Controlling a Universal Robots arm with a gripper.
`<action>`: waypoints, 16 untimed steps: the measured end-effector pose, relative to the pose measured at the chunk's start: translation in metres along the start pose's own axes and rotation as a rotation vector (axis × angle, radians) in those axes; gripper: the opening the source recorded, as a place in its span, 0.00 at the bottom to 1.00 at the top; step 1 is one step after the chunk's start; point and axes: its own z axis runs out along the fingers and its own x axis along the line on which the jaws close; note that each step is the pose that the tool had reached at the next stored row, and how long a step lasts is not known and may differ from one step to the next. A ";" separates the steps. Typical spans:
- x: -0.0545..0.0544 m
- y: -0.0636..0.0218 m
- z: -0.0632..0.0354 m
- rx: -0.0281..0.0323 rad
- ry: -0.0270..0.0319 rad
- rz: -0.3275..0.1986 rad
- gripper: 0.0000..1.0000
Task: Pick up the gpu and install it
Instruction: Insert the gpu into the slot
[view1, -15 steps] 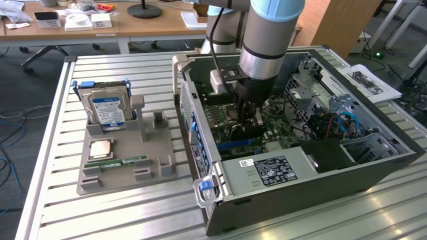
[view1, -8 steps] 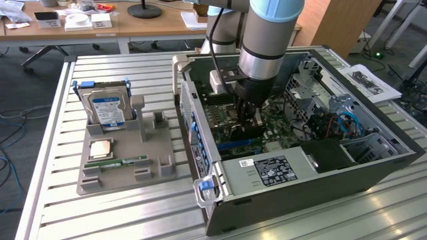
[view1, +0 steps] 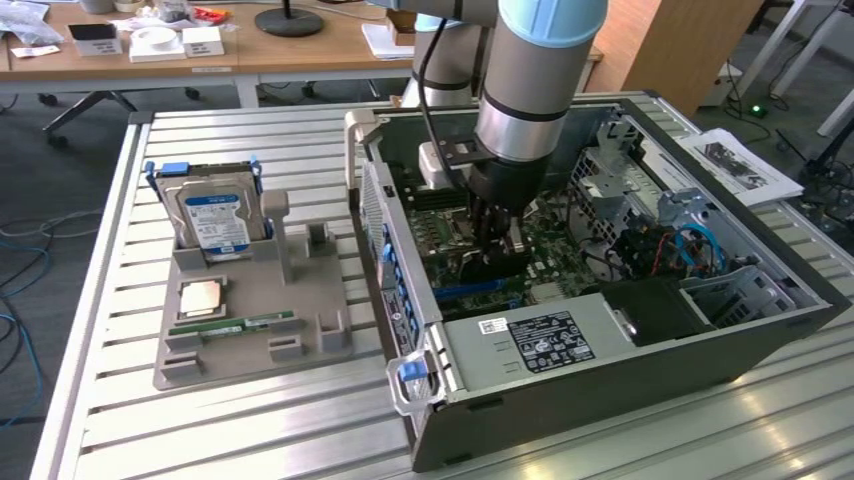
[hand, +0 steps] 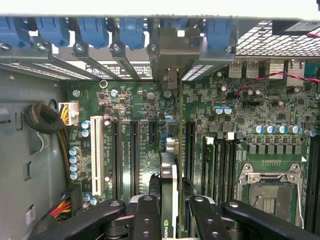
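One gripper clamps the gpu edge-down over the motherboard slots, inside the case, at three o'clock from the parts tray in the exterior view. Slight misalignment would likely jam the card's edge beside its slot or bend contacts.

Arm: silver-grey cylinder with light-blue cap and black band. Black cable runs above the gripper. Gripper black; fingers are linked bars with round pivot pins.
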 end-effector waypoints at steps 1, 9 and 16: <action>0.000 0.0000 0.0001 0.0000 0.0000 0.000 0.27; 0.000 0.0001 0.0011 0.0000 -0.0001 0.000 0.27; 0.000 0.0001 0.0028 0.0000 0.0001 0.000 0.27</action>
